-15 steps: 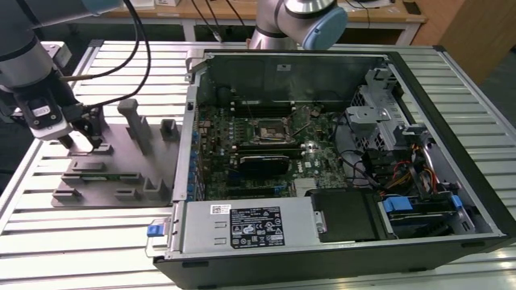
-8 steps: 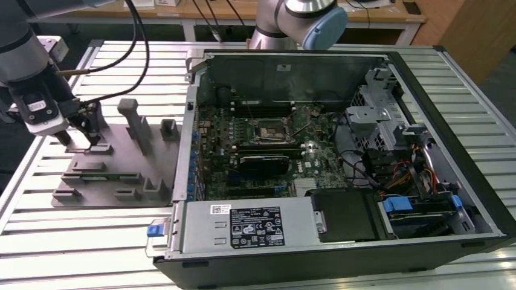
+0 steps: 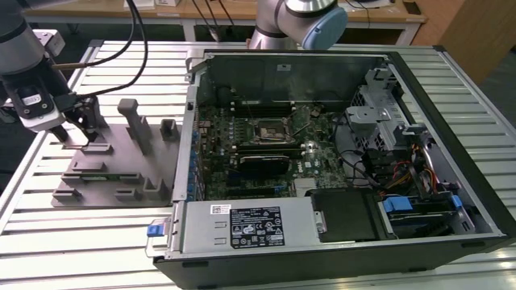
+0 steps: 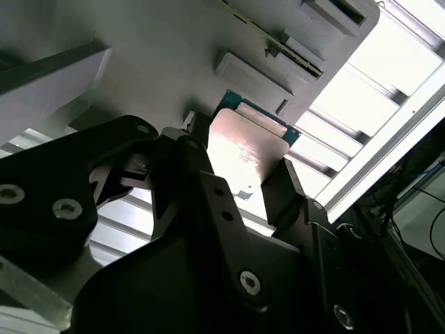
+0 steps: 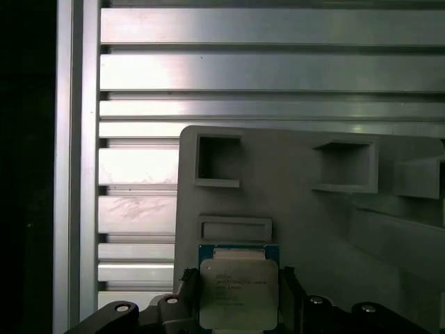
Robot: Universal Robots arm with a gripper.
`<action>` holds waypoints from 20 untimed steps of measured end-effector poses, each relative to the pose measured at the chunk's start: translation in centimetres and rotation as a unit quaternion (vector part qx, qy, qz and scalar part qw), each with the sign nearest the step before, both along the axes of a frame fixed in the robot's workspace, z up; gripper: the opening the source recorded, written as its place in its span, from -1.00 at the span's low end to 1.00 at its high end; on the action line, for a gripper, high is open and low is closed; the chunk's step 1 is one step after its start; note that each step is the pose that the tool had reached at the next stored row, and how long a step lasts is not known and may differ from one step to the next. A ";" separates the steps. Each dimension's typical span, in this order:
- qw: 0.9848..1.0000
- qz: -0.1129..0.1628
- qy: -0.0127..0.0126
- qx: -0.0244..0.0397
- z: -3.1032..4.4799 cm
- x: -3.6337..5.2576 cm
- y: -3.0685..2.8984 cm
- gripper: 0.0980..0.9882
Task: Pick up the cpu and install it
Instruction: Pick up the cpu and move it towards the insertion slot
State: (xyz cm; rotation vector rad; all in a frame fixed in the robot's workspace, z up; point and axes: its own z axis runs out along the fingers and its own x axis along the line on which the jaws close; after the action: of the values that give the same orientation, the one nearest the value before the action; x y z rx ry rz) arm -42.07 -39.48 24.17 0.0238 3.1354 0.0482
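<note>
cpu [image 5: 238, 292]: over the grey tray [image 3: 121, 184], at its corner on the exterior view's left, metal top facing up
gripper [image 3: 77, 140]: pinching the cpu by two opposite edges, one black finger on each side
handling: likely light, stiff and thin; the smooth lid looks slippery and the underside probably fragile, so the rim is the place to grip, kept level
tray contents: a green memory stick [image 3: 105, 177] lies in a slot, near the cpu
computer case [image 3: 451, 181]: open, just beside the tray, holding a motherboard with the square black socket [image 3: 270, 128]
bench [image 3: 121, 60]: slatted metal under the tray
</note>
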 end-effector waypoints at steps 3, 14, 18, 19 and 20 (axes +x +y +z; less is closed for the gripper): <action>1.000 0.000 0.000 0.000 0.38 0.00 0.00 0.00; 1.000 0.000 -0.001 0.000 1.82 0.00 0.00 0.00; 1.000 0.000 -0.001 0.000 2.37 0.00 0.00 0.00; 1.000 0.000 -0.001 0.000 2.50 0.00 0.00 0.00; 1.000 0.000 -0.001 0.000 2.63 0.00 0.00 0.00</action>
State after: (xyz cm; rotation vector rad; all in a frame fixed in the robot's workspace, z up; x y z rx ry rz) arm -42.07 -39.48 26.80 0.0238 3.1338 0.0481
